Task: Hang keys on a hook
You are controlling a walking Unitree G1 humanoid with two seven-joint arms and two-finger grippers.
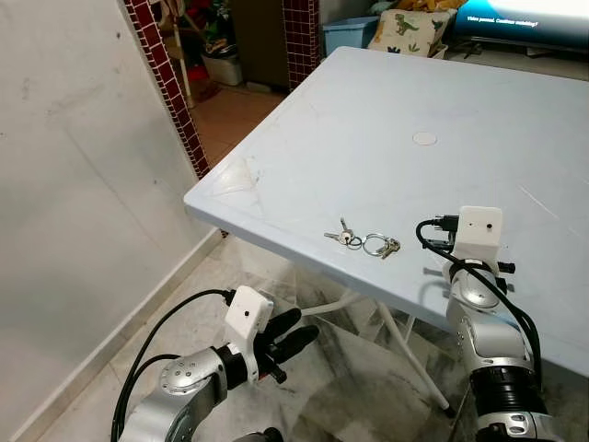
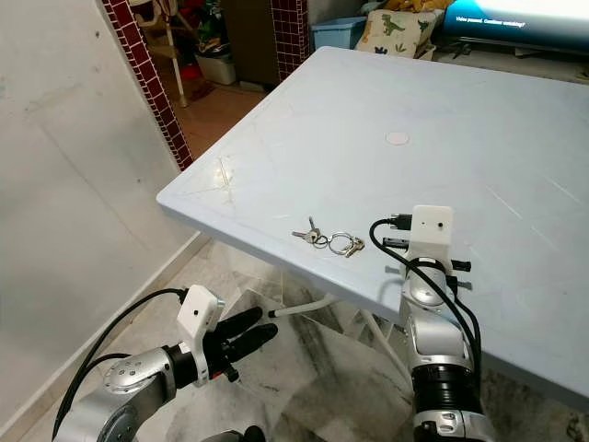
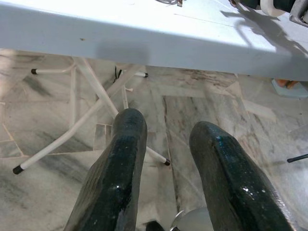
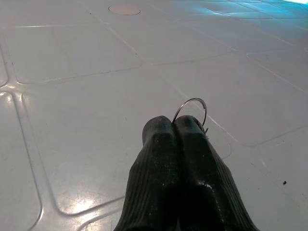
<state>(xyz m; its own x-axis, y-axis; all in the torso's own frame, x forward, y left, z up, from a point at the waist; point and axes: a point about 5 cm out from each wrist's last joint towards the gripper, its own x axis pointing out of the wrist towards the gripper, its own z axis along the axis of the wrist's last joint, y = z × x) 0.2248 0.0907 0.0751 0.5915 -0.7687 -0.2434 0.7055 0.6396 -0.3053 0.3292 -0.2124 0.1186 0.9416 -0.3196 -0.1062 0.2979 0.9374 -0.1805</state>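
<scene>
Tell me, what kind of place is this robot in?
Probably a lived-in home: a pale blue plastic folding table with keys on it, marble floor tiles, and a dinosaur-print cushion behind.

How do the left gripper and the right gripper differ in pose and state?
The left gripper has its fingers apart; the right gripper has its fingers pressed together.
The left gripper is out past the table's edge, over the marble floor; the right gripper is above the tabletop, to the right of the keys.
Both have two long black fingers.
</scene>
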